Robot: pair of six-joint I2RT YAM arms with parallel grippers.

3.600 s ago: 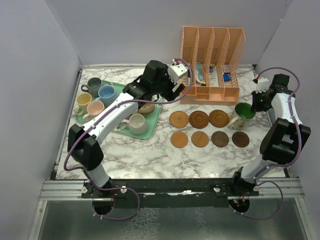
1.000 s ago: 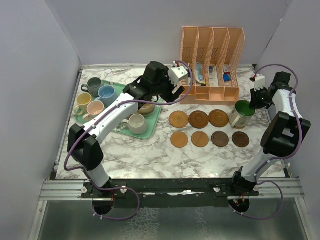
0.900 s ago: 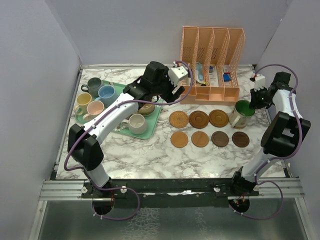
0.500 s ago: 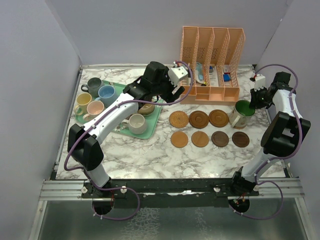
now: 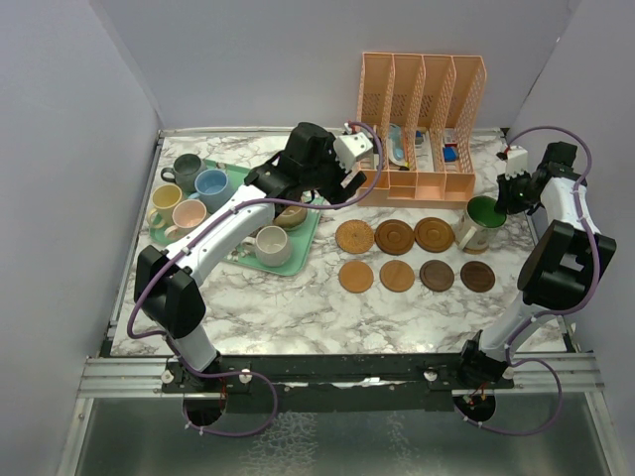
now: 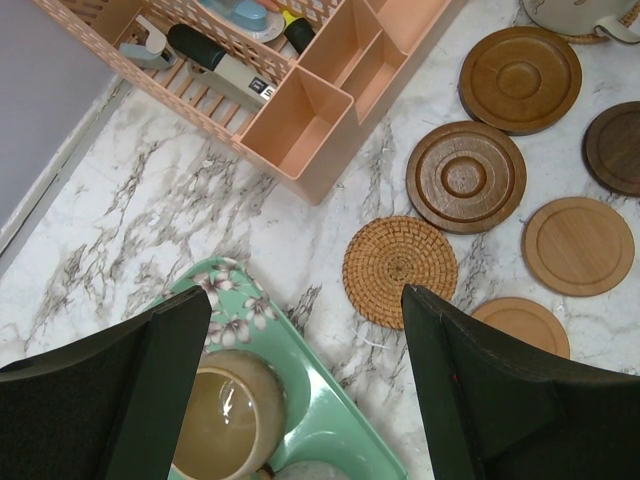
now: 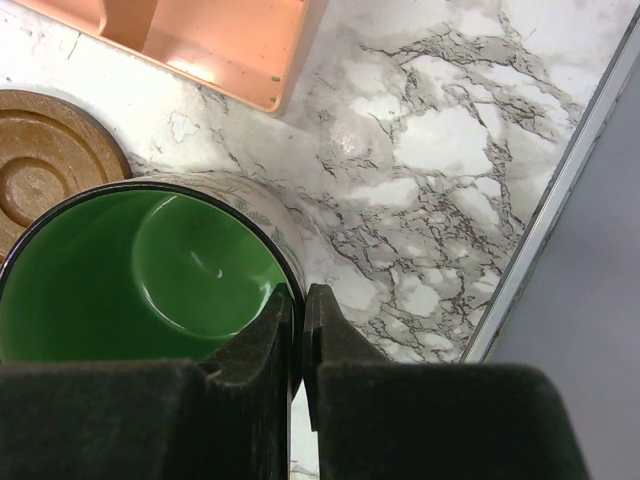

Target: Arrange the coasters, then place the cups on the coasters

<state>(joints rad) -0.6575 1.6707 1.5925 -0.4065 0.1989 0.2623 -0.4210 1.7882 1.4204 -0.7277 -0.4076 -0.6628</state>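
Eight coasters [image 5: 397,276], seven cups [image 5: 211,183] counted; the tan cup [image 5: 293,216] sits half hidden under an arm [image 5: 238,213]. Empty left fingers [image 6: 120,400] gape; right fingers [image 7: 350,420] pinch the green cup [image 7: 150,280] by its rim.

overhead view spans table [image 5: 298,297] — close wrist views face down, share coaster [image 6: 520,79]

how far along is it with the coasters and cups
Done: the coasters lie in two neat rows, seven of them bare. In hand: the right gripper is shut on the rim of the green cup at the back row's right end; whether it is seated is unclear. Left: at least six other cups sit on the tray; the left gripper is open, empty.
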